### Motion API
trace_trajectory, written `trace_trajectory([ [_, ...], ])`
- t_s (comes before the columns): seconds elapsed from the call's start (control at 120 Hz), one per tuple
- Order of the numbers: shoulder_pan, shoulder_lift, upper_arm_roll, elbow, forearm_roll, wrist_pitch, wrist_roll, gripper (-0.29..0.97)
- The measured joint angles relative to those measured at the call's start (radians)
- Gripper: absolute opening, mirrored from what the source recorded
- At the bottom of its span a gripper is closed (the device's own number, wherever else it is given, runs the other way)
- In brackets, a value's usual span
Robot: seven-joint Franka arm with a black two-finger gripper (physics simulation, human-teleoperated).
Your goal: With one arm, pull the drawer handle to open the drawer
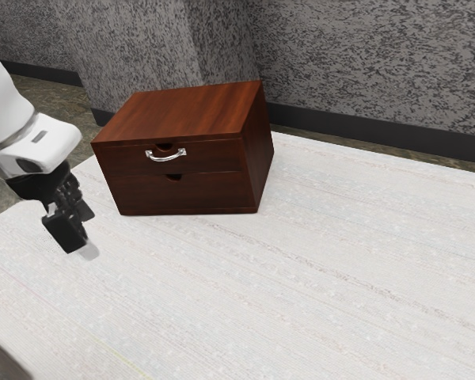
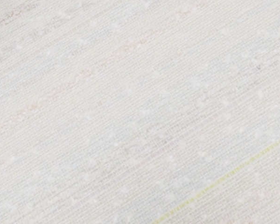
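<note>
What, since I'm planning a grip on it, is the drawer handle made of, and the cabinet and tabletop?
The drawer handle looks like polished metal: silvery with bright highlights. The cabinet looks like reddish-brown wood with a smooth satin finish and faint grain streaks. The table looks matte and whitish with fine pale streaks, whitewashed wood or laminate; I cannot tell which.

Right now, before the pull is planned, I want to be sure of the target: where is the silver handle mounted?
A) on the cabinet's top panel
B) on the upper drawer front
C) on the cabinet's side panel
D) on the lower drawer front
B: the silver handle sits on the upper drawer front of the wooden cabinet; the lower drawer front has just a small notch.
</note>
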State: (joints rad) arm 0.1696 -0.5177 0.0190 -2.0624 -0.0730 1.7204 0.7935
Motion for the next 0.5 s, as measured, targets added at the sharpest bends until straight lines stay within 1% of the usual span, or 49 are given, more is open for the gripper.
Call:
trace_trajectory([
  [0.067, -0.032, 0.041, -0.001, 0.0, -0.001, 0.05, 0.086, 0.68],
  [0.15, -0.046, 0.057, 0.0, 0.001, 0.005, 0.118, 0.197, 0.68],
  [0.258, -0.04, 0.086, 0.003, 0.008, 0.071, 0.187, 0.328, 0.68],
  [0.325, -0.028, 0.158, 0.016, 0.043, 0.109, 0.221, 0.398, 0.68],
  [0.383, -0.021, 0.208, 0.03, 0.065, 0.126, 0.251, 0.453, 0.68],
  [0.442, -0.019, 0.255, 0.036, 0.098, 0.129, 0.276, 0.503, 0.68],
  [0.5, -0.016, 0.295, 0.042, 0.126, 0.109, 0.295, 0.538, 0.68],
])
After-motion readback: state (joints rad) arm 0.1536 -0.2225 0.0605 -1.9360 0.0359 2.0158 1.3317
